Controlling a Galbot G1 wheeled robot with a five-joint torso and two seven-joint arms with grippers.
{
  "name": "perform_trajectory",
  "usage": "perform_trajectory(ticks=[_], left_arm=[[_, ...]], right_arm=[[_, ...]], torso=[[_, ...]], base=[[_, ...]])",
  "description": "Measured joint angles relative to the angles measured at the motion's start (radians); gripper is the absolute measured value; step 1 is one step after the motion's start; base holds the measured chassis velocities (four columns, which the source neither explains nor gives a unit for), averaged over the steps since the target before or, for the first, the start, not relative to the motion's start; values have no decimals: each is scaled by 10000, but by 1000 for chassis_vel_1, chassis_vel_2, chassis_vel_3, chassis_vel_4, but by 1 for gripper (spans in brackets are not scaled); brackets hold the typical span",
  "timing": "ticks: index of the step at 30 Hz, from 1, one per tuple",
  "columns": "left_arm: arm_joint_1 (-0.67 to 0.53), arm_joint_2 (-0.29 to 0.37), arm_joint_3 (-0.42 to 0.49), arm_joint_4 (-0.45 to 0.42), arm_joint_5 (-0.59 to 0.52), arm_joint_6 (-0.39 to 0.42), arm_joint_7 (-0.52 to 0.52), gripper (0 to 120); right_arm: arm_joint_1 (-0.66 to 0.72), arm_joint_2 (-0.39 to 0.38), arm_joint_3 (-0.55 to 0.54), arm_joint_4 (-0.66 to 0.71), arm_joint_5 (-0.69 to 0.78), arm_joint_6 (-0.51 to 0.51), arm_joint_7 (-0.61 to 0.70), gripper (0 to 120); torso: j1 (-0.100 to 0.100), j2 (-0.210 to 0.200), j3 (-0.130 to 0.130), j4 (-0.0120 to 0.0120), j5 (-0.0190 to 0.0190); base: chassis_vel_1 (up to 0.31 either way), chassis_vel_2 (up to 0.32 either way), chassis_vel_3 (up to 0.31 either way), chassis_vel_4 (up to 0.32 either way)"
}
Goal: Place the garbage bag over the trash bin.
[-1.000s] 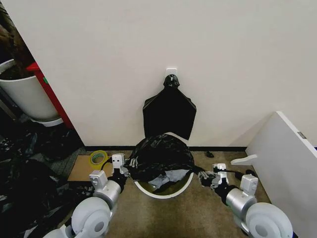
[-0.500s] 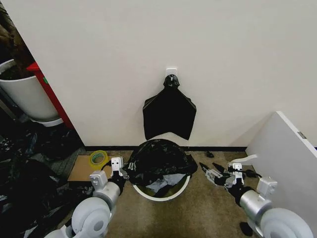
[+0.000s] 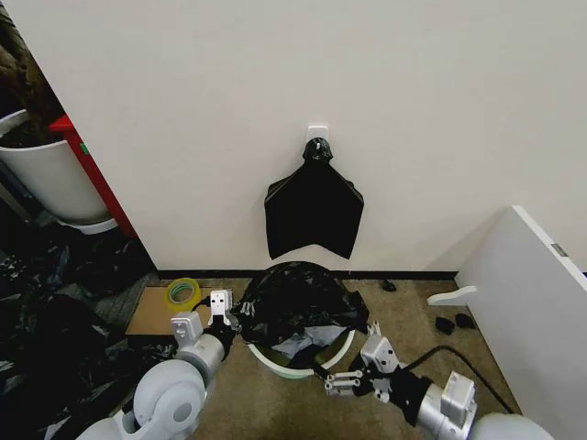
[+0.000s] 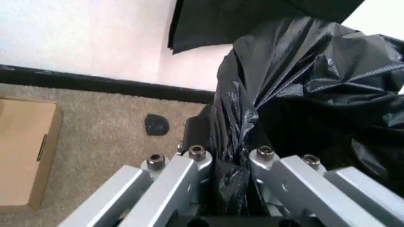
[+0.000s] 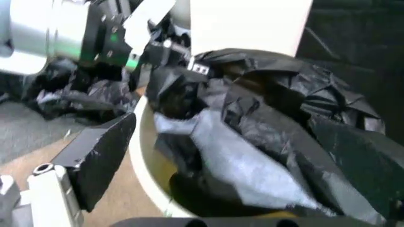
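While draped over far rim of trash bin (image 3: 298,368), garbage bag (image 3: 298,302) leaves near rim bare. Left gripper (image 3: 231,313) clamped on bag edge; right gripper (image 3: 341,380) spread, empty, just beside near rim. Judged half done.

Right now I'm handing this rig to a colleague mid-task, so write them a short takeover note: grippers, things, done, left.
Left gripper: shut on the wrinkly glossy black garbage bag, at the bag's left side by the rim.
Right gripper: open, holding nothing, low in front of the small round translucent-white trash bin.
Bin stands on the carpet by the wall; the bag is bunched over its back and middle.
Done: bag lies on the bin, back part covered.
Left: the front rim is bare; the bag must be spread and pulled over it.
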Motion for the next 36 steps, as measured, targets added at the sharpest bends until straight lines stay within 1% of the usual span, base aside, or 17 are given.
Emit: perform_trajectory(ticks=[1,3,4,5,7,10,11,14,15,16,19,21,22,25,26,28,36], left_arm=[[0,0,0,0,0,0,0,4],[34,17,0,-24,-18,29,3,4],[41,20,1,-30,-18,33,5,4],[53,35,5,-53,-18,49,18,4],[51,40,9,-56,-20,53,21,4],[0,53,38,-57,-35,66,36,4],[0,53,38,-57,-35,66,36,4],[-55,26,38,-57,-67,87,34,4],[-59,19,37,-57,-78,93,33,4],[-57,19,37,-58,-82,96,32,4],[-50,20,36,-72,-85,99,32,4],[-44,13,36,-94,-86,104,31,4],[-44,13,36,-94,-86,104,31,4],[-12,-17,42,-103,-87,107,28,4],[-12,-17,42,-103,-87,107,28,4],[-4,-36,43,-104,-87,107,21,4],[-61,-88,-70,-44,-362,149,-136,4]], right_arm=[[0,0,0,0,0,0,0,98],[10,-123,-9,-225,-459,139,-250,90],[11,-127,-9,-261,-514,163,-280,88],[16,-128,-16,-373,-655,212,-347,79],[25,-121,-31,-395,-691,217,-348,77],[180,-45,-143,-491,-789,229,-332,63],[180,-45,-143,-491,-789,229,-332,63],[221,16,-180,-558,-848,235,-268,53],[223,43,-228,-596,-895,235,-200,45],[223,64,-257,-618,-945,235,-154,41],[224,93,-292,-640,-991,235,-106,36],[224,154,-367,-688,-1055,232,-8,26],[224,154,-367,-688,-1055,232,-8,26],[187,209,-463,-660,-1071,350,84,9],[187,209,-463,-660,-1071,350,84,9],[85,194,-462,-646,-1120,474,95,0],[-283,88,-338,-642,-1406,942,19,0]], torso=[[0,0,0,0,0],[0,0,0,1,1],[0,0,0,1,1],[0,0,0,0,3],[0,0,0,0,2],[0,0,0,1,2],[0,0,0,1,2],[0,0,0,0,3],[0,0,0,0,2],[0,0,0,0,1],[0,0,0,1,2],[0,0,0,0,2],[0,0,0,0,2],[0,0,0,1,2],[0,0,0,1,2],[0,0,0,0,2],[0,0,0,0,2]], base=[[0,0,0,0],[0,0,0,0],[0,0,0,0],[0,0,0,0],[0,0,0,0],[0,0,0,0],[0,0,0,0],[0,0,0,0],[0,0,0,0],[0,0,0,0],[0,0,0,0],[0,0,0,0],[0,0,0,0],[0,0,0,0],[0,0,0,0],[0,0,0,0],[0,0,0,0]])
